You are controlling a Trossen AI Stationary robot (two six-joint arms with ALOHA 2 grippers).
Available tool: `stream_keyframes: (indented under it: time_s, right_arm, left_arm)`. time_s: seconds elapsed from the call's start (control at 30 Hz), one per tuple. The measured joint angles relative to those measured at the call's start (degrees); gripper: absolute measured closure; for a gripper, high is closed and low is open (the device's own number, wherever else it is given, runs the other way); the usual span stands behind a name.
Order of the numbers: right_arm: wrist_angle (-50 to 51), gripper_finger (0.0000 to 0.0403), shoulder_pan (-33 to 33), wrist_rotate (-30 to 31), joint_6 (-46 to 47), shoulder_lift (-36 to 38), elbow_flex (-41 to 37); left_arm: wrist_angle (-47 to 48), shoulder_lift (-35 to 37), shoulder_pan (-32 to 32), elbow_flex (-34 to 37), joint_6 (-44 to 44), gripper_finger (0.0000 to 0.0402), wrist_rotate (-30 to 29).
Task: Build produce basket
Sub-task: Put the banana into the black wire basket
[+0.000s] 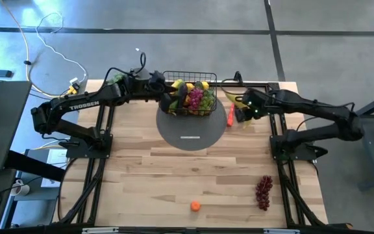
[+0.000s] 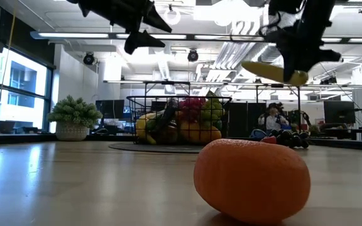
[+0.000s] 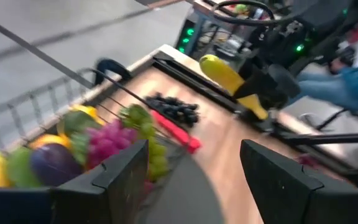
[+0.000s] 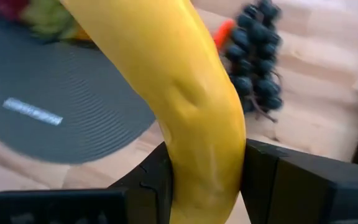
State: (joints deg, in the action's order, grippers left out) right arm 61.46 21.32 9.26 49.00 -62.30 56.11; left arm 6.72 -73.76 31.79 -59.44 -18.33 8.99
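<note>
Right tool (image 4: 207, 180) gripping banana (image 4: 185, 93), beside basket (image 1: 190, 91)

A yellow banana (image 4: 197, 106), a ribbed dark grey mat (image 4: 67, 118), black-purple grapes (image 4: 260, 62), pale wood table (image 4: 328, 68).

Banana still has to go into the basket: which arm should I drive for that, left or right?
Right. The right gripper is already shut on the banana, held in the air just beside the basket. The left gripper hangs over the basket with open, empty fingers, so it would need a handover first.
</note>
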Motion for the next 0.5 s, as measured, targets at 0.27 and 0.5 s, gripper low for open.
stream_keyframes:
  time_s: [0.27,0.5]
  right_arm:
    - [0.0,0.0291,-8.9,2.8,-11.8,-6.4,5.9]
    - [-1.6,0.0291,-15.1,2.8,-23.8,-12.6,8.9]
  left_arm:
    - [0.0,0.0,-0.4,0.0,-16.5,0.0158,6.4]
    - [0.0,0.0,-3.4,0.0,-26.7,0.0158,6.3]
